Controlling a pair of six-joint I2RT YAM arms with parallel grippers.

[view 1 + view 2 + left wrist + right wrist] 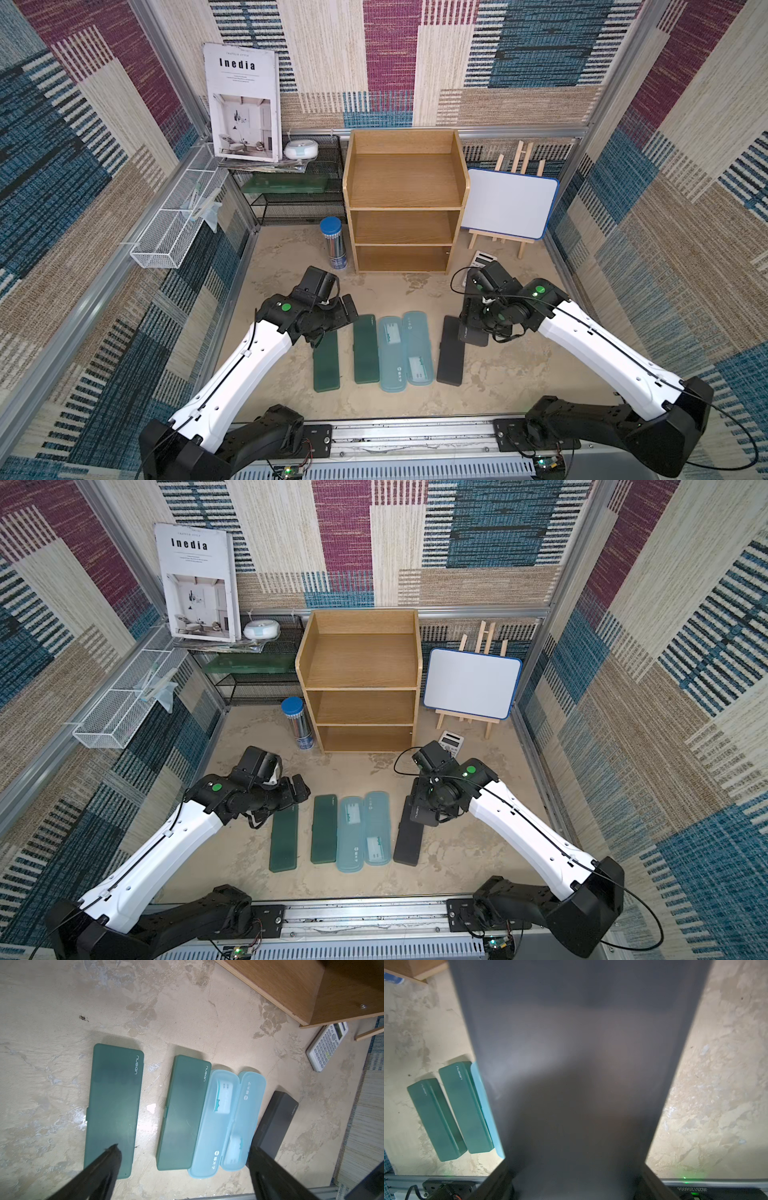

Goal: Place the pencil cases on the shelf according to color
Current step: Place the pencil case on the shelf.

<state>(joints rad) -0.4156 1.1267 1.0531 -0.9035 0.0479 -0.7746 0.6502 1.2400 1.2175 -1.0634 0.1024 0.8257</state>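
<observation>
Two dark green pencil cases point(327, 365) point(366, 351), two light blue ones point(391, 357) point(417, 349) and one black one point(451, 357) lie side by side on the table. My right gripper point(574, 1164) is shut on the second black case point(473, 332), which it holds just right of the lying black one. That case fills the right wrist view. My left gripper point(184, 1146) is open above the far end of the green cases, holding nothing. The wooden shelf point(403, 187) stands at the back with all three tiers bare.
A white calculator point(451, 742) lies right of the shelf's foot, in front of a whiteboard on an easel point(509, 208). A blue-lidded tube point(331, 243) stands left of the shelf. Further left are a black mesh rack point(291, 195) and a white wire basket point(174, 224).
</observation>
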